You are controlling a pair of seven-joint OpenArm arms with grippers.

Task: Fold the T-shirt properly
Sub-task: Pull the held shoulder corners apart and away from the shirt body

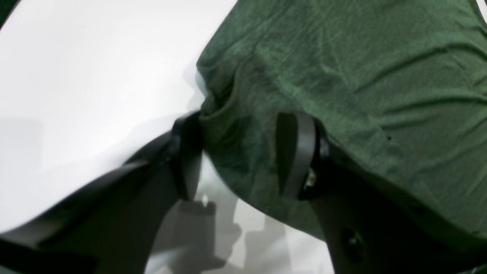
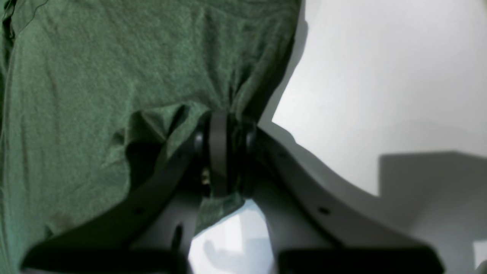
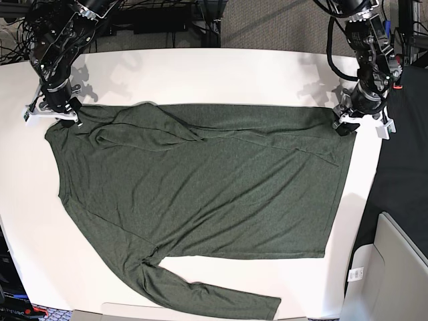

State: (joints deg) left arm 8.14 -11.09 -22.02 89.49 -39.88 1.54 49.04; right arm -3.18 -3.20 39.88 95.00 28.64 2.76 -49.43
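Observation:
The dark olive-green T-shirt [image 3: 200, 187] lies spread flat on the white table [image 3: 221, 73]. One long sleeve is folded over its upper part and the other trails along the near edge. My right gripper [image 3: 59, 110] is at the shirt's far left corner. In the right wrist view it [image 2: 220, 152] is shut on a pinch of the fabric [image 2: 95, 57]. My left gripper [image 3: 344, 122] is at the far right corner. In the left wrist view its jaws [image 1: 241, 152] stand apart, with the shirt's edge [image 1: 361, 76] bunched between the fingers.
The table's right edge is close to my left gripper, with a dark floor [image 3: 401, 167] beyond it. A grey bin [image 3: 394, 267] stands at the lower right. Cables and equipment [image 3: 167, 17] run along the back.

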